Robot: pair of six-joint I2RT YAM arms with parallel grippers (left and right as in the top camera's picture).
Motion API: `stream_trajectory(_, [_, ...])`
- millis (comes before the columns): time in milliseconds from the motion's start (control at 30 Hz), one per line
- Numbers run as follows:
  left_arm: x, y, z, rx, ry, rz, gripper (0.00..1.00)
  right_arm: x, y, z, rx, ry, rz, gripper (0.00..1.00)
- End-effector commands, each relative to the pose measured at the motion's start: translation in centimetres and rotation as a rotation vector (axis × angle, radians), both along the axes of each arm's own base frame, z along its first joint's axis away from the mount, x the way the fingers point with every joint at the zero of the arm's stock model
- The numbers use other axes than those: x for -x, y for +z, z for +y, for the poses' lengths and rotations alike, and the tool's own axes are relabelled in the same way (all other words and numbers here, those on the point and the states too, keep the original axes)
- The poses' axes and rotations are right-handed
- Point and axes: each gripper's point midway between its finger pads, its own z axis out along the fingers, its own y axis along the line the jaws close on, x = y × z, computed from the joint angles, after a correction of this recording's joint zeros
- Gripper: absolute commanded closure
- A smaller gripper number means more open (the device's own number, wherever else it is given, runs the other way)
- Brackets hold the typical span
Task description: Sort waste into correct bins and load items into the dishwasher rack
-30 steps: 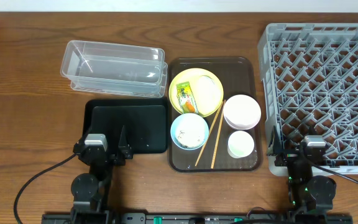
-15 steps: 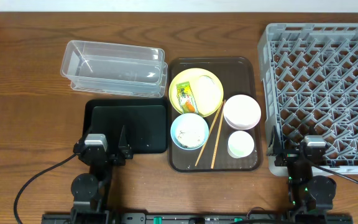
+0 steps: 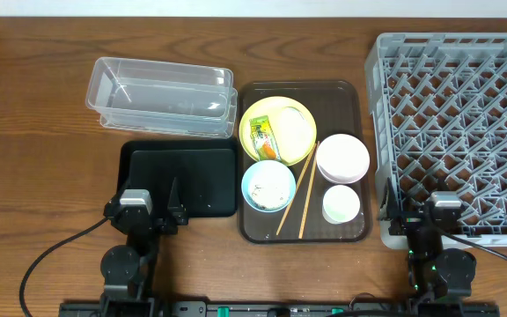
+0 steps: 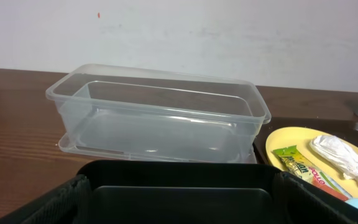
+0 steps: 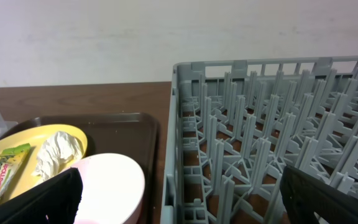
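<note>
The yellow plate (image 3: 299, 113) holds the green-and-orange wrapper (image 3: 262, 136) and the white scrap (image 3: 294, 130). The light blue bowl (image 3: 268, 186) holds whitish grains. Two chopsticks (image 3: 305, 189) lie beside the pinkish-white bowl (image 3: 342, 158) and the white cup (image 3: 341, 204). The clear tub (image 3: 161, 95) and the black tray (image 3: 183, 180) sit to the left, and the grey rack (image 3: 460, 123) to the right. My left gripper (image 3: 145, 211) is open and empty at the black tray's near edge (image 4: 179, 193). My right gripper (image 3: 434, 213) is open and empty at the rack's near left corner (image 5: 179, 186).
All the dishes stand on a brown serving tray (image 3: 346, 97) between the bins and the rack. In the left wrist view the clear tub (image 4: 160, 118) stands behind the black tray. A white wall lies beyond the table's far edge.
</note>
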Motion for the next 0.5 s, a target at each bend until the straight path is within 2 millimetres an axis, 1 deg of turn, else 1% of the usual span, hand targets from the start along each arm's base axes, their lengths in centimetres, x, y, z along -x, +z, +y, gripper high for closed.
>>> stream_trajectory(0, [0.1, -1.7, 0.3, -0.018, 0.013, 0.057, 0.05, 0.0, -0.2, 0.2, -0.007, 0.007, 0.009, 0.01])
stream_trajectory(100, [0.1, -1.5, 0.3, 0.015, 0.017, 0.060, 0.05, 0.0, -0.2, 0.4, -0.034, 0.014, 0.011, 0.01])
stream_trajectory(267, [0.1, 0.1, 0.3, 0.068, 0.025, 0.078, 0.05, 0.1, 0.3, 0.4, -0.034, 0.013, 0.015, 0.01])
stream_trajectory(367, [-0.1, 1.0, 0.3, 0.086, 0.031, 0.144, 0.05, 0.5, 1.1, 0.3, -0.034, 0.008, 0.038, 0.01])
stream_trajectory(467, [-0.7, 2.2, 0.2, 0.081, 0.032, 0.236, 0.05, 0.7, 2.2, 0.1, -0.033, -0.003, 0.075, 0.01])
